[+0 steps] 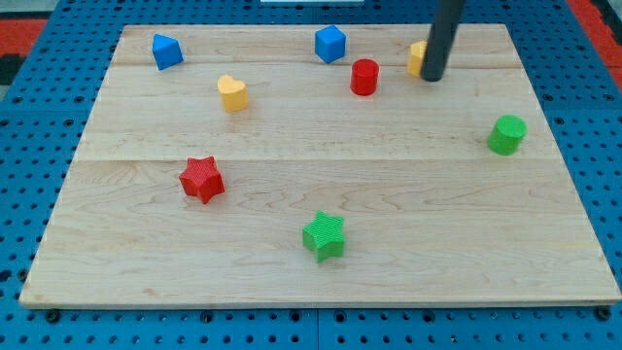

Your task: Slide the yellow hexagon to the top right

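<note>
The yellow hexagon [416,57] is found far back on the board [292,243], right of centre, and most of it is hidden behind the rod [443,34]. Only a yellow sliver is seen at the rod's left edge, so its shape cannot be confirmed here. The tip [433,79] is planted just at the block's right and near side, seemingly touching it, though contact cannot be made out for sure. Nothing is held or clamped, since the rod can only push.

From that side a push would send the block left, so a swing round to its left looks needed before it can be driven into the far right corner.

Just left sits the red cylinder [364,77], then the blue cube [330,44]. Well apart are found the green cylinder [506,134] at right, the yellow heart [232,93], the second blue block [166,52] far left, the red star [202,180] and the green star [324,236] nearest.
</note>
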Robot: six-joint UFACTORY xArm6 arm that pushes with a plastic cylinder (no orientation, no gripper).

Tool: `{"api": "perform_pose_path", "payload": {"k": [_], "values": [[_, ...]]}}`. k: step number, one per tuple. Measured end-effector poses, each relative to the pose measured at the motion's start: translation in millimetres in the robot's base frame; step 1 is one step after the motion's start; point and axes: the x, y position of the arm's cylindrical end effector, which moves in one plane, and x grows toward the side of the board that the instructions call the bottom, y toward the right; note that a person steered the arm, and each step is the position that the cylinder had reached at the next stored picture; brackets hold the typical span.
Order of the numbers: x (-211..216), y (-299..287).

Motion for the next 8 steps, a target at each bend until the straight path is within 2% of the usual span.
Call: {"api": "perform_pose_path", "payload": {"k": [1, 2, 4, 8], "values": [[-14, -9], [-36, 36], [-40, 56], [-33, 38]]}}
